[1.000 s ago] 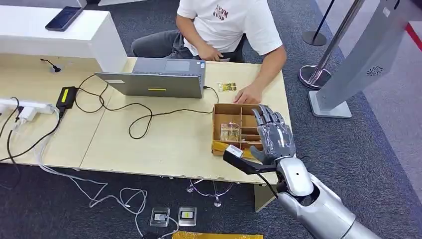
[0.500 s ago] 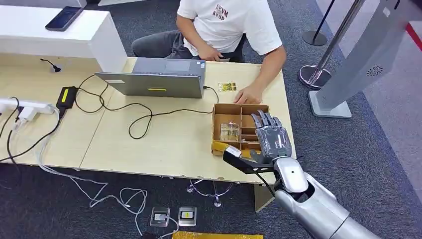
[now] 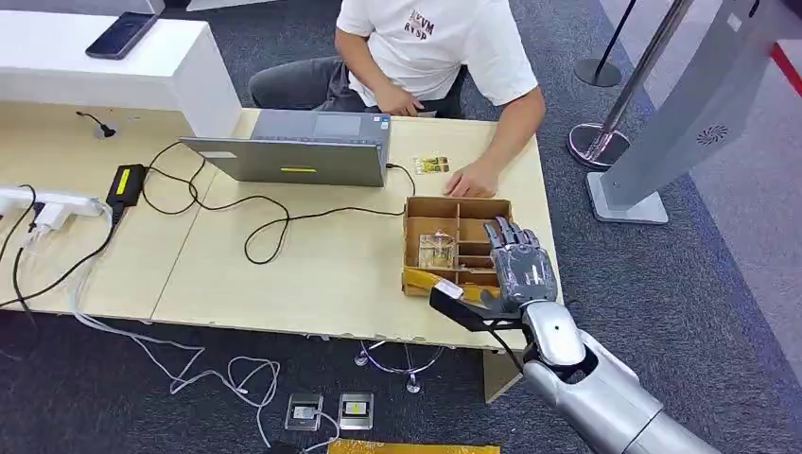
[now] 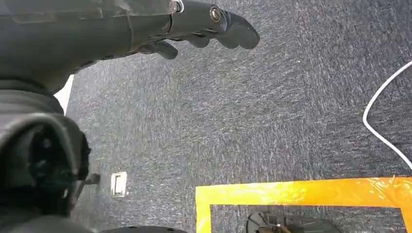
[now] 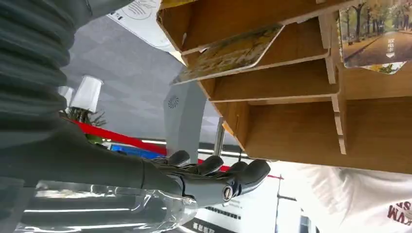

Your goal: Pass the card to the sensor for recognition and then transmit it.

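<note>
Right robot hand (image 3: 518, 270) hovers over the right side of the cardboard organizer (image 3: 456, 210) on the tabletop (image 3: 284, 265), fingers spread, holding nothing. Card (image 3: 436, 250) lies in a left compartment, just to the hand's left; a second card (image 5: 233, 51) sits in a nearer slot. Left robot hand (image 4: 194, 29) hangs by the floor, fingers loosely extended and empty. Right hand is nearer.

Office corner with a pale wooden table (image 3: 312, 274) on dark blue-grey carpet (image 3: 700, 274).
A white raised counter (image 3: 113, 71) stands at the table's far left; yellow floor tape (image 4: 301, 191) marks the carpet.
</note>
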Robot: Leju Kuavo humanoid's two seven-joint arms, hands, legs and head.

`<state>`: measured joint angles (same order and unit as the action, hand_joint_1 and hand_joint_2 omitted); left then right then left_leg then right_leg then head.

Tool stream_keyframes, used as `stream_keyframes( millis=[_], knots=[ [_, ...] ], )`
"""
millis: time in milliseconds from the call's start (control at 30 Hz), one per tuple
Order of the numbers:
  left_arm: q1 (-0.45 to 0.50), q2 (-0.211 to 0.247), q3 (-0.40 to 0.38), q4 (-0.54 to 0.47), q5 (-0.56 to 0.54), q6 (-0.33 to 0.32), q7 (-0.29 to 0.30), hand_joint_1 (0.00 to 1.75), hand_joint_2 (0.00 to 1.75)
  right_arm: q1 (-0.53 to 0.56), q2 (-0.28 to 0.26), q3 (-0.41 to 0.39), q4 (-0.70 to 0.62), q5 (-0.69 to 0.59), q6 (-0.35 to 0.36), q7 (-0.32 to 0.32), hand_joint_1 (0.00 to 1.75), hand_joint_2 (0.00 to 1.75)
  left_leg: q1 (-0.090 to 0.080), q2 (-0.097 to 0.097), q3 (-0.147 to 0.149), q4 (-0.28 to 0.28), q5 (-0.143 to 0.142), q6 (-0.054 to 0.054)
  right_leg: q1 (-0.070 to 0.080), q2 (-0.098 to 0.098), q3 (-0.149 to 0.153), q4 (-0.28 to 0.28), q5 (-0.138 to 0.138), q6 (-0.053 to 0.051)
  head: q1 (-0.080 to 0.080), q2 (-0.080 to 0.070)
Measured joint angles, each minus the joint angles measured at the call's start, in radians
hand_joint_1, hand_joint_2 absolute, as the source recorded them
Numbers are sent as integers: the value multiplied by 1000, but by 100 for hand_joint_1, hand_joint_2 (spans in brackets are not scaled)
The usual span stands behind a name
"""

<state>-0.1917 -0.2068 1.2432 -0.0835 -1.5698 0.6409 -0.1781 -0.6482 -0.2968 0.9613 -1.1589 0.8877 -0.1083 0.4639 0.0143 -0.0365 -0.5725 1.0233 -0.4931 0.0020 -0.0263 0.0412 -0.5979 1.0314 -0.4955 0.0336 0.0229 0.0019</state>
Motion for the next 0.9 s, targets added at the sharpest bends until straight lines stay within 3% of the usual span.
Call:
stream_keyframes(
  millis=[233,267,300,333,900],
  knots=[
    [0,1,12,5,0,2,-2,0,0,3,0,0,12,0,1,2,3,175,0,0,0,0,0,0,0,0,0,0,0,0,0,0],
    [0,1,13,5,0,2,-2,0,0,3,0,0,13,0,1,2,45,175,0,0,0,0,0,0,0,0,0,0,0,0,0,0],
    [0,1,14,5,0,2,-2,0,0,3,0,0,15,0,1,2,161,175,0,0,0,0,0,0,0,0,0,0,0,0,0,0],
    [0,1,16,5,0,2,-2,0,0,3,0,0,17,0,1,2,171,175,0,0,0,0,0,0,0,0,0,0,0,0,0,0],
    [0,2,17,10,0,1,-10,0,0,-5,11,0,35,-19,-5,-16,175,175,0,0,0,0,0,0,0,0,0,0,0,0,0,0]
  ],
)
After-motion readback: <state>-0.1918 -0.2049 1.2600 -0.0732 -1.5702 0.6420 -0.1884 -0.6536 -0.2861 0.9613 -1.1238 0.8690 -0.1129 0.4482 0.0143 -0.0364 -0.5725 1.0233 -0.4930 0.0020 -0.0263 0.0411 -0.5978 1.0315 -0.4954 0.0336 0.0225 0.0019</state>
